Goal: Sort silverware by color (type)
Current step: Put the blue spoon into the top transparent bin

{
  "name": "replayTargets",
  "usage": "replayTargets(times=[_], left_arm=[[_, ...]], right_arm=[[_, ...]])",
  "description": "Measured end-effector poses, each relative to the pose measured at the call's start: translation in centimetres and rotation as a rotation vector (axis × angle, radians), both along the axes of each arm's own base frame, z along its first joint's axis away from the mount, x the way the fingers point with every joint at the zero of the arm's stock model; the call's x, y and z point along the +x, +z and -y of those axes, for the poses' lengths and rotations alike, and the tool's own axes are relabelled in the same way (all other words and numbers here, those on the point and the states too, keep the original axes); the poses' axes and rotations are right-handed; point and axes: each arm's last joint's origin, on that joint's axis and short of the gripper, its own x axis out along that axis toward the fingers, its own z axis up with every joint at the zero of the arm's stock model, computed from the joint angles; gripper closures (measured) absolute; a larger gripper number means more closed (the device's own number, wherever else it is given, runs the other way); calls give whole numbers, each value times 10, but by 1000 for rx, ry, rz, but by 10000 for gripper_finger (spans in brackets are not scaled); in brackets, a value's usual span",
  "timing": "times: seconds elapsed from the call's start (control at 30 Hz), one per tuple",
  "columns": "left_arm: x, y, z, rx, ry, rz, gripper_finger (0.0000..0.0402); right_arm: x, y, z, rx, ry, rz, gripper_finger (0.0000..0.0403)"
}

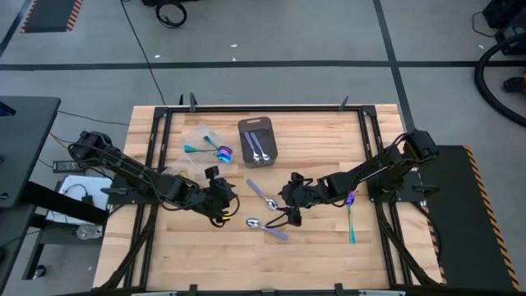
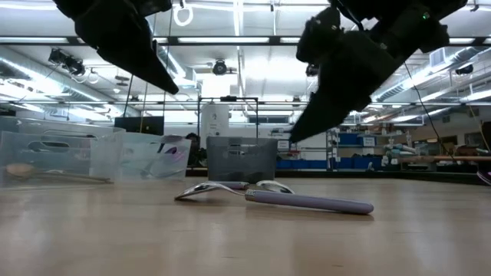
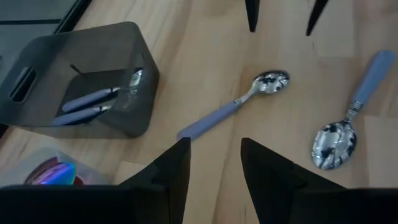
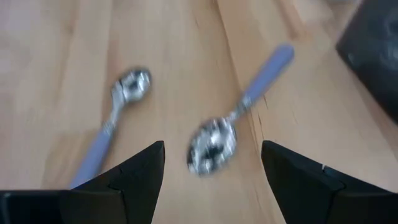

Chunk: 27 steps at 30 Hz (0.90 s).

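Between the two grippers we find two lavender-handled spoons (image 1: 263,195) (image 1: 267,228) lying loose on the wooden table (image 1: 320,255). Right gripper (image 1: 289,196) stands part-open and empty just beside them; left gripper (image 1: 220,196) is part-open, empty. Behind, we note a workshop hall.

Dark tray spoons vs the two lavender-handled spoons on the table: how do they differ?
The dark tray spoons are already inside the dark tray, side by side. The two loose spoons lie on the bare table, apart and angled differently, between the open left gripper and open right gripper. All share lavender handles and silver bowls.
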Motion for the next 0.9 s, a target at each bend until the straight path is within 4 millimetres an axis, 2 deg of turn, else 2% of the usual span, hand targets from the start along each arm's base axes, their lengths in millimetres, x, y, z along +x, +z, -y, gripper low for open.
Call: replayTargets(times=[0.2, 0.4, 0.67, 0.9], left_arm=[[1, 0, 2, -20, 4, 13, 253], [3, -1, 2, -26, 5, 26, 253], [6, -1, 4, -39, 10, 49, 253], [8, -1, -1, -33, 22, 47, 253]], right_arm=[[-15, 1, 3, -3, 2, -135, 127], [-40, 19, 11, 24, -36, -250, 127], [-77, 32, 26, 116, -292, -450, 127], [-95, 29, 30, 203, -448, -619, 127]])
